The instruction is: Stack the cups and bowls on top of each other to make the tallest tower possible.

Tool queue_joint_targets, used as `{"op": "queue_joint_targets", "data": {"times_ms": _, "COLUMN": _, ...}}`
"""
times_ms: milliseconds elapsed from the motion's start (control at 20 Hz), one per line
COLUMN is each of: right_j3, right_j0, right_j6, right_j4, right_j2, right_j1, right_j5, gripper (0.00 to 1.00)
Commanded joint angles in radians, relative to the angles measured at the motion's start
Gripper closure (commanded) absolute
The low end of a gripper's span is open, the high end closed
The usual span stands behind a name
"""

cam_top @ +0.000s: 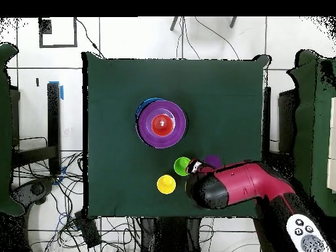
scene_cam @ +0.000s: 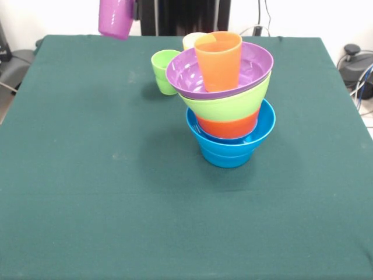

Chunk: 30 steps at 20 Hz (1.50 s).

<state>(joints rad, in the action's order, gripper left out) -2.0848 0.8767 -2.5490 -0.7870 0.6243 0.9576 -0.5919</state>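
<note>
My arm [cam_top: 239, 187] reaches high over the bench [scene_cam: 87, 175], the purple cup [scene_cam: 116, 17] hanging aloft beneath it, my gripper closed on the cup.

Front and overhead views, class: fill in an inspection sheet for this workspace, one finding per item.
Surface: table under a dark green cloth.
Job's things: tower of nested bowls with an orange cup on top; green cup and yellow cup stand apart on the cloth; purple cup is off the table.
Clutter: nothing seen.
Grippers: gripper closed on the purple cup; arm above it.
Cables: cables on the floor.
Surroundings: tiled floor.
</note>
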Motion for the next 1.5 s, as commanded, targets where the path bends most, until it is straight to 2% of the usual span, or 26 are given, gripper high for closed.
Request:
{"op": "queue_joint_targets", "data": {"times_ms": 50, "right_j3": 0.113, "right_j0": 0.0, "right_j6": 0.211, "right_j4": -0.159, "right_j2": 0.017, "right_j1": -0.146, "right_j5": 0.079, "gripper": 1.0}}
{"op": "queue_joint_targets", "data": {"times_ms": 300, "right_j3": 0.144, "right_j0": 0.002, "right_j6": 0.2, "right_j4": -0.204, "right_j2": 0.009, "right_j1": -0.194, "right_j5": 0.1, "gripper": 1.0}}
{"op": "queue_joint_targets", "data": {"times_ms": 600, "right_j3": 0.179, "right_j0": 0.005, "right_j6": 0.218, "right_j4": -0.211, "right_j2": 0.016, "right_j1": -0.231, "right_j5": 0.079, "gripper": 1.0}}
{"op": "queue_joint_targets", "data": {"times_ms": 950, "right_j3": 0.268, "right_j0": 0.012, "right_j6": 0.251, "right_j4": -0.253, "right_j2": 0.004, "right_j1": -0.362, "right_j5": 0.087, "gripper": 1.0}}
{"op": "queue_joint_targets", "data": {"times_ms": 1500, "right_j3": 0.296, "right_j0": 0.016, "right_j6": 0.262, "right_j4": -0.263, "right_j2": 0.015, "right_j1": -0.396, "right_j5": 0.077, "gripper": 1.0}}
